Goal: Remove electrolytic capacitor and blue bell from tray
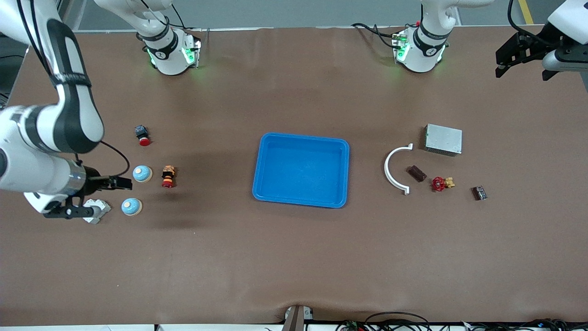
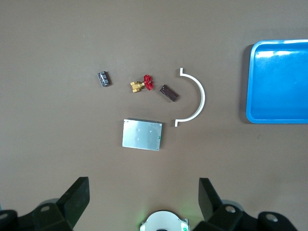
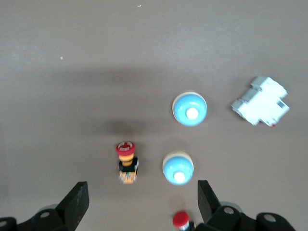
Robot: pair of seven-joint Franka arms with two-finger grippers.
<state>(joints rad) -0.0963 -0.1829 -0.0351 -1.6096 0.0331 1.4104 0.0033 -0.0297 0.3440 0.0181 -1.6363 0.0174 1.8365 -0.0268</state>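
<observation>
Two blue dome bells [image 1: 142, 173] [image 1: 131, 206] sit at the right arm's end of the table; they also show in the right wrist view [image 3: 178, 168] [image 3: 189, 109]. A small dark capacitor [image 1: 479, 192] lies at the left arm's end and also shows in the left wrist view [image 2: 104, 78]. My right gripper [image 1: 110, 197] [image 3: 142, 207] is open and empty, up in the air beside the bells. My left gripper [image 1: 523, 64] [image 2: 144, 202] is open and empty, high over the table's corner at the left arm's end. A blue tray [image 1: 258, 170] [image 2: 250, 96] stands empty mid-table.
By the bells are a white breaker [image 1: 94, 210], a red-and-yellow push button [image 1: 168, 177] and a red button [image 1: 143, 135]. Near the capacitor are a red valve [image 1: 441, 183], a brown block [image 1: 417, 173], a white curved clip [image 1: 392, 170] and a metal box [image 1: 443, 139].
</observation>
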